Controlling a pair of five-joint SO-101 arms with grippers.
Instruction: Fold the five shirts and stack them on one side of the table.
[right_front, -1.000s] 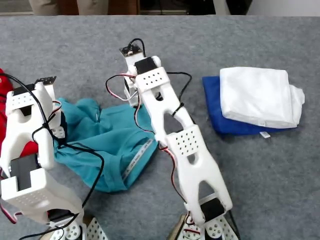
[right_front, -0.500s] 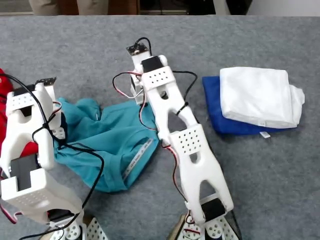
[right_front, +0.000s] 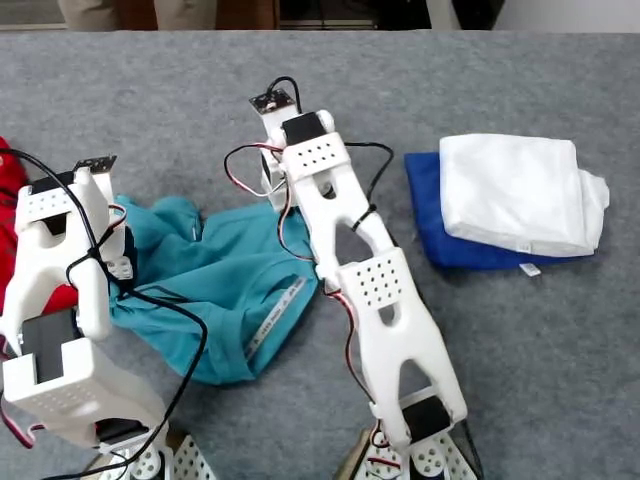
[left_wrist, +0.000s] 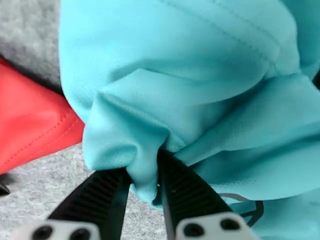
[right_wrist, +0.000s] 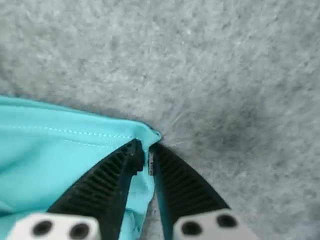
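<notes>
Item 1, teal shirt (right_front: 225, 285): crumpled and unfolded, lying left of the middle of the tabletop (right_front: 520, 380)

Item 2, left end effector (left_wrist: 145, 167): clamped on a bunched fold at the shirt's left side

Item 3, right end effector (right_wrist: 145, 150): pinched shut on a hemmed corner at the shirt's far right, low against the tabletop

Item 4, red shirt (right_front: 8, 190): at the left edge, touching the teal one

Item 5, white shirt (right_front: 510, 190) on blue shirt (right_front: 425, 200): both folded and stacked near the right edge

Step in hand, by your likely reading: spreading the teal shirt flat before its first fold

Next move calls for you to open the left end effector and let go of its fold, while the right one draws its corner away toward the far side; take care that the left end effector does not drag the red shirt along
</notes>
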